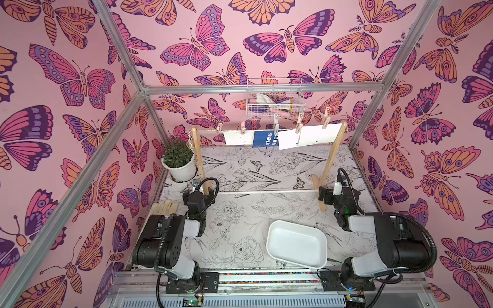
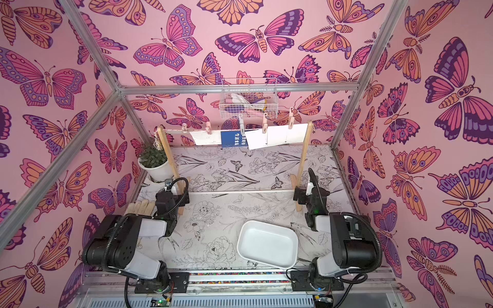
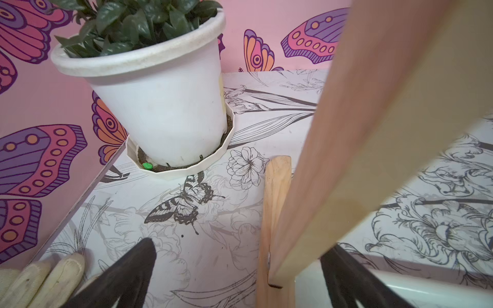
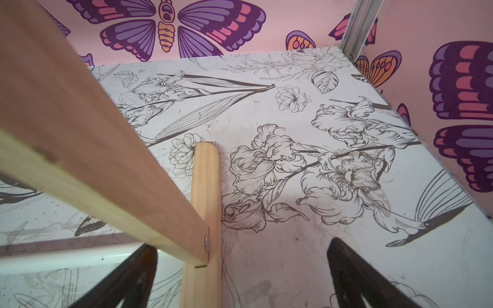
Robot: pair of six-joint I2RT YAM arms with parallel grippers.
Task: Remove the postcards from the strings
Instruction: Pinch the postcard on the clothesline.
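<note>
As post (image 3: 346, 133) fronts left end effector (image 3: 241, 244), pot (image 3: 165, 106) poss. adjoins.

From where I stand, a string (image 1: 206, 131) runs between the tops of the left post (image 1: 198, 157) and the right post (image 1: 330, 157), both toward the back of the table (image 1: 240, 213), with a rod (image 1: 266, 192) joining their feet. The postcards (image 1: 306, 136) hang from it under clothespins (image 1: 243, 127), overlapping toward the right post. Behind and above them a wire basket (image 1: 274, 98) hangs on the back wall. A potted plant (image 1: 180, 160) stands in a saucer (image 3: 184, 168) in the rear left corner, just left of the left post. A tray (image 1: 296, 246) lies at the front, right of centre, and a glove (image 1: 165, 206) at the table's left edge. The left gripper (image 3: 240, 248) sits at the left post's foot, the right gripper (image 4: 242, 244) at the right post's.
</note>
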